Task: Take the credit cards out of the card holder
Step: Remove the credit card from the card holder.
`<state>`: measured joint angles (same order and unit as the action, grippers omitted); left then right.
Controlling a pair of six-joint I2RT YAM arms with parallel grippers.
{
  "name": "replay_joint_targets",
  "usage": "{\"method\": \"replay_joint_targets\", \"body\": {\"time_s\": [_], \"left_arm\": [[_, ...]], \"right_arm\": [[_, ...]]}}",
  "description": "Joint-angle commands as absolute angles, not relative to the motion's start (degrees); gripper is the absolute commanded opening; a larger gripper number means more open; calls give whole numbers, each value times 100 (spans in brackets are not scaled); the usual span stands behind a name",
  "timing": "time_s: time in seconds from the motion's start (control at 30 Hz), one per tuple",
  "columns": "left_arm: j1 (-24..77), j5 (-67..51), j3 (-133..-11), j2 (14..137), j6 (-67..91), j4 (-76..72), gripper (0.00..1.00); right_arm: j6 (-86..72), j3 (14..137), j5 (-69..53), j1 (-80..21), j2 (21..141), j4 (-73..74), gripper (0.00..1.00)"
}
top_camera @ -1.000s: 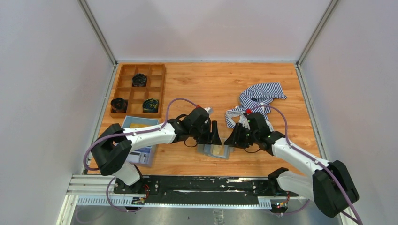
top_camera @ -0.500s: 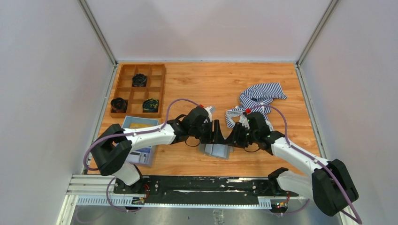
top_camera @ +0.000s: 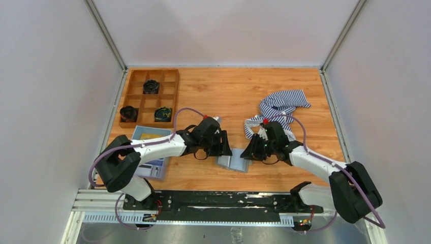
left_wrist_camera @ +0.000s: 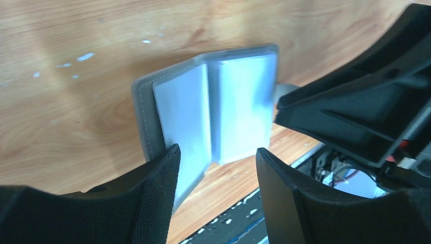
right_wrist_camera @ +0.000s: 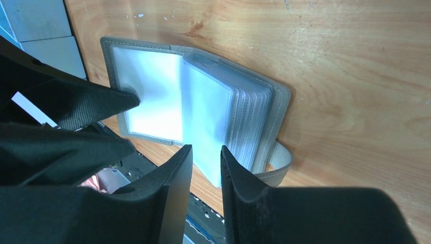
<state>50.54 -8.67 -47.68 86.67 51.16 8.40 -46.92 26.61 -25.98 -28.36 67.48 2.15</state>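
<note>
I am holding my left gripper (left_wrist_camera: 217, 152) spread, one finger pinning the card holder (top_camera: 233, 162) open on the table (top_camera: 228, 96). My right gripper (right_wrist_camera: 206, 148) is nearly together at a clear sleeve (right_wrist_camera: 203, 117), though whether it is gripping I cannot tell. No credit cards are showing.

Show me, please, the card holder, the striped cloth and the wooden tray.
card holder (right_wrist_camera: 203, 107): right wrist view, middle clear sleeve.
striped cloth (top_camera: 279, 104): top view, its middle.
wooden tray (top_camera: 170, 81): top view, floor of far right compartment.

No readable text, card holder (right_wrist_camera: 152, 86) blank, no labels, brands or numbers legible
</note>
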Motion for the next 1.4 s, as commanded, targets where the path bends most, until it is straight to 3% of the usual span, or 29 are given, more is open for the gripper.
{"method": "replay_joint_targets", "body": {"time_s": [0.0,1.2,1.37], "left_arm": [[4896,-730,-4532,8618,4997,943,60],[4825,-825,-4208,8500,5012,791,59],[4707,-824,-4228,8184,4953,1000,59]], "right_arm": [[-4711,2612,-2716,-2789,6908,59,31],[-4856,3028,-2719,-3550,7278,-307,30],[-4802,3215,-2738,-3698,7384,-377,38]]}}
